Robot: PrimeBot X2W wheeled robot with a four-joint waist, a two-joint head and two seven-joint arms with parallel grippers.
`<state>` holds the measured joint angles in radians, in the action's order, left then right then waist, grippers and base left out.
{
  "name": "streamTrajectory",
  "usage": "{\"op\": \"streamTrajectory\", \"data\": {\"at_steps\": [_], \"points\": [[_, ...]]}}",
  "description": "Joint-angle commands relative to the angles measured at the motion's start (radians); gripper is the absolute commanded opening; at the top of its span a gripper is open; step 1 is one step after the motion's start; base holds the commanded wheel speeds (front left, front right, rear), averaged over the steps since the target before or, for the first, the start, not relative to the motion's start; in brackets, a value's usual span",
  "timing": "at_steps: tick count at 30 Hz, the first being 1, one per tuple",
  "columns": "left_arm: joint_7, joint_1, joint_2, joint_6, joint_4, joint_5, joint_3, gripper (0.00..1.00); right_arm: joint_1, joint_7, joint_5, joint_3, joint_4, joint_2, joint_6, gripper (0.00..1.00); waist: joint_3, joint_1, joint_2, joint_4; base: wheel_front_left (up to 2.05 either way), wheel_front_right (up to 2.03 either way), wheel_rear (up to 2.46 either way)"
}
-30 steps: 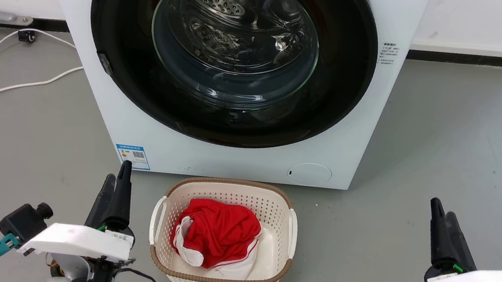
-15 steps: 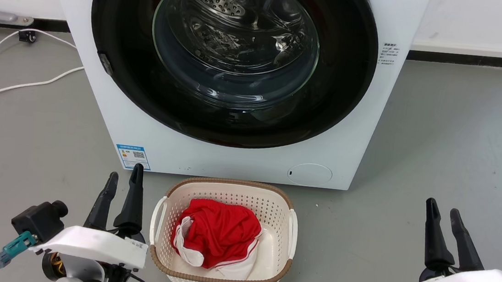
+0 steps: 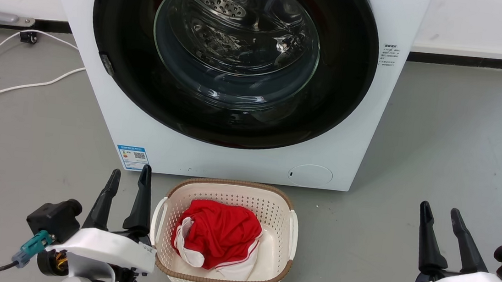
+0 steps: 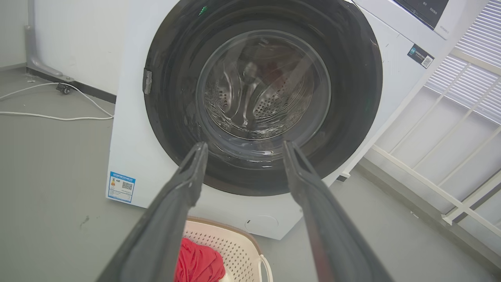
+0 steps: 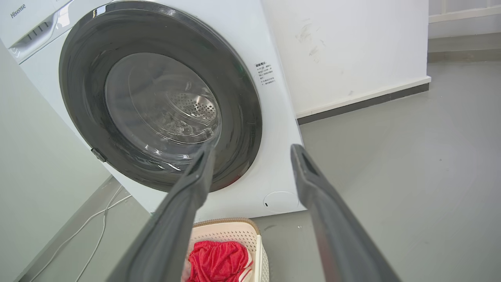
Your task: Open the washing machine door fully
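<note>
Just as 1 second ago, both tools are now standing spread. The left gripper (image 3: 130, 171), whose 2 dark fingers were already apart then, is still showing a clear gap between them, and it is sitting a little further right, closer to the cream basket (image 3: 231, 183). The right gripper (image 3: 440, 208) is likewise holding its 2 fingers apart as they were before, and it is sitting slightly further left. Neither is touching anything; both are hovering low over the grey floor (image 3: 439, 145), well apart from the machine. The whole head view is also sitting a touch lower and to the right, so the camera has shifted slightly.

The washing machine door (image 3: 235, 52) is lying shut, flush against the front of the washing machine (image 3: 230, 162), directly ahead and between the 2 grippers, behind the basket. Its glossy black ring is spanning nearly the full width of the white front, and its clear bulging glass centre is showing the perforated steel drum behind. A small grey tab (image 3: 106, 63) is sitting on the ring's left edge.

A blue label (image 3: 133, 157) and a round flap (image 3: 310, 175) are sitting at the bottom of the machine's front. A red garment (image 3: 219, 232) is lying in the basket.
</note>
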<state>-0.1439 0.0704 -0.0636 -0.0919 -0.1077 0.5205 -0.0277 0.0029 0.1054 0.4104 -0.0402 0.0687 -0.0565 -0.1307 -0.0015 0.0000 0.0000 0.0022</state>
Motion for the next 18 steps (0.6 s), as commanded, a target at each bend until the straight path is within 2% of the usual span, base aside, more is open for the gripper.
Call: {"op": "streamTrajectory", "data": {"at_steps": [1,18], "points": [[-0.009,0.005,-0.009,0.004,0.011,-0.032,-0.005,1.00,0.002,0.009,-0.035,0.002,-0.015,0.002,0.000,1.00,0.000,0.0000,0.0000,0.000,0.00,0.00,0.00],[-0.049,0.004,-0.015,0.026,0.004,-0.196,-0.024,1.00,0.014,0.031,-0.210,0.012,-0.026,0.004,0.000,1.00,0.002,0.0000,0.0000,-0.001,0.00,0.00,0.00]]}}
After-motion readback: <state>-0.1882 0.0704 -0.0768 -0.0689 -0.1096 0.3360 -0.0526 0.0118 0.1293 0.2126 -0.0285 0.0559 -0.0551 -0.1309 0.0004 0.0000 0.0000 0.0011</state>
